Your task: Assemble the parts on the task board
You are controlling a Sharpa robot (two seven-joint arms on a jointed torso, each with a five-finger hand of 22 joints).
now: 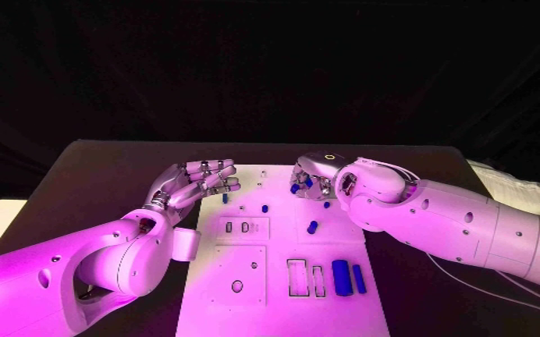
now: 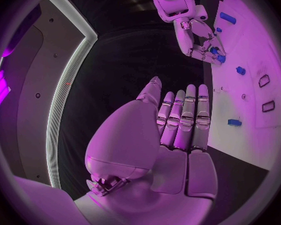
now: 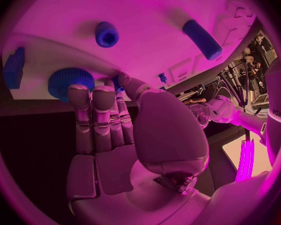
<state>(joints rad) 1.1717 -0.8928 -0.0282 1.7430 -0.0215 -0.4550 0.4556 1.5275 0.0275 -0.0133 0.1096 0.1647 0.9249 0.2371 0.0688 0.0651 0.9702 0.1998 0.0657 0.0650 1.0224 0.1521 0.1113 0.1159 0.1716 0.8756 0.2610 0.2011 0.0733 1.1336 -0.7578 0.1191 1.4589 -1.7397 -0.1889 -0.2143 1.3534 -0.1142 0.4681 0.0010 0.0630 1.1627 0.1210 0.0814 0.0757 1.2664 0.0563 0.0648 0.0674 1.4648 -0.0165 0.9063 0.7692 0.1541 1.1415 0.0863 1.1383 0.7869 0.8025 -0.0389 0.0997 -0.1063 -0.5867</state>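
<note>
The white task board lies in the middle of the black table. My right hand is over the board's far right part, and its fingertips and thumb close round a small blue piece, which also shows between the fingers as a blue spot. My left hand hovers at the board's far left edge with fingers straight and nothing in it. A small blue piece lies on the board just by its fingertips.
Loose blue pegs lie mid-board. Two longer blue bars sit near right, beside two empty rectangular slots. Near the right hand are a short blue peg, a long cylinder and a blue block.
</note>
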